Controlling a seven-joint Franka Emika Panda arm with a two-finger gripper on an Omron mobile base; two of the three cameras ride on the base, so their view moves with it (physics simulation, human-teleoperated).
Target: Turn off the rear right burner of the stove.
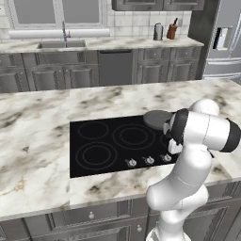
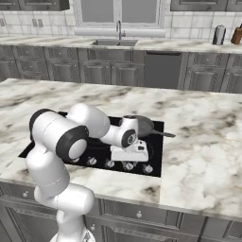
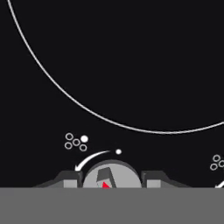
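Marble table bore the stove (image 1: 101, 141), where the end effector (image 3: 111, 183) straddled a silver knob (image 3: 111, 175) low in frame, fingers apparently closed on it, next needing a twist to off.

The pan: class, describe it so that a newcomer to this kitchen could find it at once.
Start at the marble island, then the black stove set into it. The pan sits on the stove's far right corner, handle pointing right. It is the only raised thing on the glass besides the knobs along the near edge, and is dark grey, round and shallow.
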